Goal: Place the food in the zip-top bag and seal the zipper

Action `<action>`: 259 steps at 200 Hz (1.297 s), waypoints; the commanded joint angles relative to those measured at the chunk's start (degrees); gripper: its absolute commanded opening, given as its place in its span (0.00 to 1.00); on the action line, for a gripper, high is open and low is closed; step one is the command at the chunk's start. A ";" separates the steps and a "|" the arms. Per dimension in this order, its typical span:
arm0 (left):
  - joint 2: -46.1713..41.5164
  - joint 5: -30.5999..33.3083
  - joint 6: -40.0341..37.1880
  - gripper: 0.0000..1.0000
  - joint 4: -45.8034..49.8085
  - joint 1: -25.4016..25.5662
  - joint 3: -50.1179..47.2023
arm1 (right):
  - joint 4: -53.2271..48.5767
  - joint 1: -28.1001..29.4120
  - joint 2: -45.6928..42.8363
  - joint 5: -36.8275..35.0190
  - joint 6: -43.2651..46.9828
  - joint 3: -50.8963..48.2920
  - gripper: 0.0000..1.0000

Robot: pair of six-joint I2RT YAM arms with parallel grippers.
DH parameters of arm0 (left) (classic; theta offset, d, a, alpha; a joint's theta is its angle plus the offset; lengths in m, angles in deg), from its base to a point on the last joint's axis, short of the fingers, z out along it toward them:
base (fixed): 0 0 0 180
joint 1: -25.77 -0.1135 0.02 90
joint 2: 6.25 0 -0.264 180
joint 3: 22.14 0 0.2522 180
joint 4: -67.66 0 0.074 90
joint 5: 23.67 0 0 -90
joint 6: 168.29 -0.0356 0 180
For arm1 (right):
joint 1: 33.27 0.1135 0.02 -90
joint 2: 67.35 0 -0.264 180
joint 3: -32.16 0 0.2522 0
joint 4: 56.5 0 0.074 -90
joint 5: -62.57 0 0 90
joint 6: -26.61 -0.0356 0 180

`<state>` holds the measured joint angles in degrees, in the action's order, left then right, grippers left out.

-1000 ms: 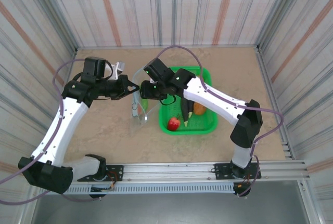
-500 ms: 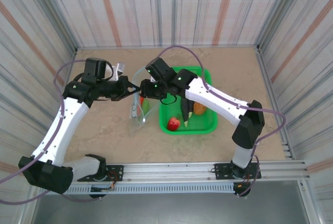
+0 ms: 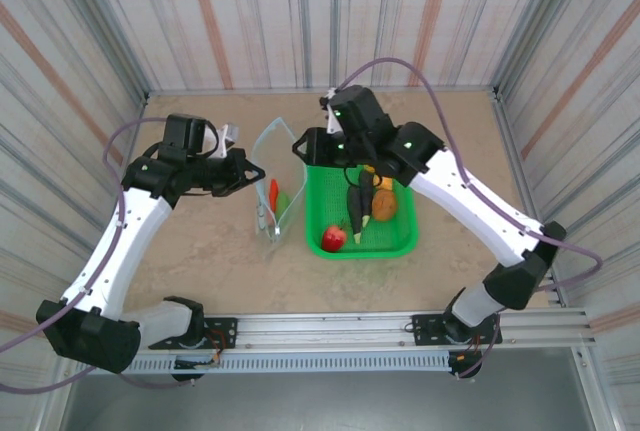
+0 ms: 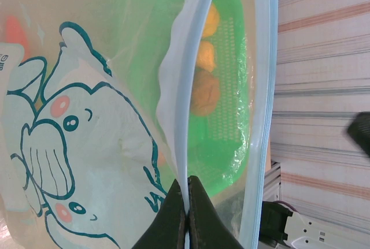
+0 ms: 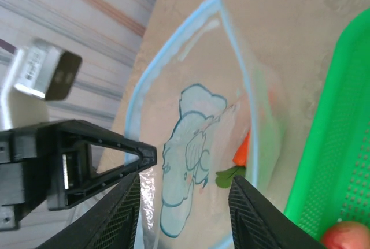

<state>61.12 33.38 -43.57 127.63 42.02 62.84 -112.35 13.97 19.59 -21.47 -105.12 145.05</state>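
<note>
The clear zip-top bag (image 3: 268,191) stands open on the table, printed with a cartoon elephant (image 5: 193,139). My left gripper (image 3: 248,168) is shut on the near lip of the pale blue zipper (image 4: 180,99), its tips pinching the strip (image 4: 187,188). A red-orange carrot (image 5: 243,149) with green leaves lies inside the bag (image 3: 272,192). My right gripper (image 3: 302,146) hangs open and empty just right of the bag's mouth, above the basket's left rim (image 5: 184,214). The remaining food sits in the green basket (image 3: 400,241): a red fruit (image 3: 333,238), a dark eggplant (image 3: 357,213), orange and yellow round fruits (image 3: 383,204).
The green mesh basket (image 5: 338,139) sits directly right of the bag, almost touching it. Striped walls enclose the table on three sides. Bare tabletop lies left of the bag and right of the basket.
My right gripper has pulled away from the bag's mouth, up and to the right, leaving the carrot inside the bag. The left gripper has kept its hold on the zipper lip.
</note>
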 commanded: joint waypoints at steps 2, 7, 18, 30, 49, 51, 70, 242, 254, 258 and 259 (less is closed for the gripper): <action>-2.26 0.85 -0.21 0.00 1.42 0.14 -0.55 | -2.57 -3.42 -5.60 -0.78 2.52 -4.42 0.43; -2.63 1.02 -0.11 0.00 1.43 0.16 -0.49 | -2.84 -4.97 -6.73 -0.57 2.71 -6.32 0.43; -3.25 1.33 -0.09 0.00 1.58 0.10 -0.22 | -3.88 -7.45 -8.53 -1.21 3.55 -9.93 0.43; -3.60 1.65 -0.13 0.00 2.03 0.05 0.29 | -5.42 -9.25 -9.45 -3.91 5.08 -13.50 0.43; -4.04 1.92 -0.22 0.00 2.23 0.01 0.59 | -6.59 -10.74 -9.19 -5.70 7.02 -18.70 0.42; -4.08 1.92 -0.17 0.00 2.22 0.01 0.54 | -6.67 -10.76 -9.10 -5.89 7.15 -19.13 0.42; -4.36 1.69 -0.09 0.00 1.43 -0.04 -0.01 | -5.97 -10.83 -7.22 -6.88 8.38 -23.76 0.42; -4.86 0.67 -1.10 0.00 -0.80 -1.86 -3.73 | -2.65 -9.23 23.41 -10.90 11.23 -20.82 0.46; -4.82 0.63 -1.15 0.00 -0.76 -2.06 -3.69 | -2.22 -9.35 24.36 -10.78 11.19 -20.78 0.44; -4.84 0.58 -1.14 0.00 -0.74 -2.10 -3.67 | -1.98 -9.33 24.62 -10.66 11.16 -20.82 0.42; -4.86 0.60 -1.14 0.00 -0.76 -2.10 -3.65 | -1.96 -9.35 24.65 -10.64 11.16 -20.82 0.42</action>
<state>57.19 34.65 -43.59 127.61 40.69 59.41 -114.10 4.60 42.10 -30.67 -94.54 122.96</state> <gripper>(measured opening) 0.053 0.444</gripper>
